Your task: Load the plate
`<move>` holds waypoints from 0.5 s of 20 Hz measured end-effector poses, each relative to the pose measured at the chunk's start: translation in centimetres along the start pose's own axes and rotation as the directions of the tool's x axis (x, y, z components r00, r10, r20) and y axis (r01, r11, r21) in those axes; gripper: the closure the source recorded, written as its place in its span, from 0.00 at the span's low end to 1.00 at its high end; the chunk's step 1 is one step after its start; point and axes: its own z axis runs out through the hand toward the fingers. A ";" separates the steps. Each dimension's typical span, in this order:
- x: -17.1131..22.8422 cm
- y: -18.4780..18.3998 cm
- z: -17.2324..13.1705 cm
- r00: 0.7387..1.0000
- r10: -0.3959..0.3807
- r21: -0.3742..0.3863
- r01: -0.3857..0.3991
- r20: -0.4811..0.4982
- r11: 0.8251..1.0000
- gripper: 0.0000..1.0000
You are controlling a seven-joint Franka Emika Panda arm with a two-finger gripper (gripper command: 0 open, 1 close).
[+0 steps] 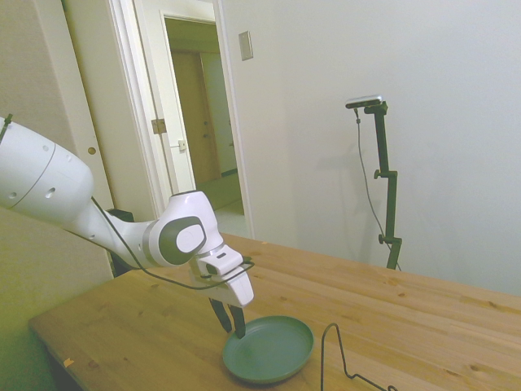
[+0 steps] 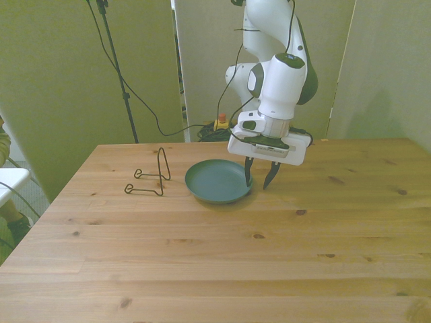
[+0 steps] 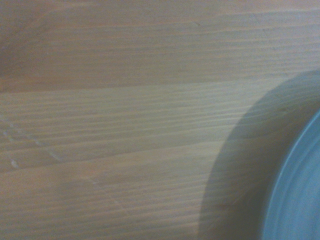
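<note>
One gripper [image 2: 258, 180] closing on the rim of the plate [image 2: 215, 182] at its 3 o'clock edge in the front view, wire stand [image 2: 149, 178] sitting at 9.

plate [image 2: 212, 182]: matte grey-green, smooth
bench [image 2: 215, 256]: grained, knotty wood
stand [image 2: 151, 176]: thin black wire
arm [image 2: 279, 74]: glossy white
</note>
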 end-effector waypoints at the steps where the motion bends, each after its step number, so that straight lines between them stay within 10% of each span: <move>1: 0.0 0.0 0.0 1.000 0.000 -0.001 0.000 0.000 1.000 1.00; 10: 0.0 0.0 0.0 1.000 -0.008 -0.006 0.008 -0.004 1.000 1.00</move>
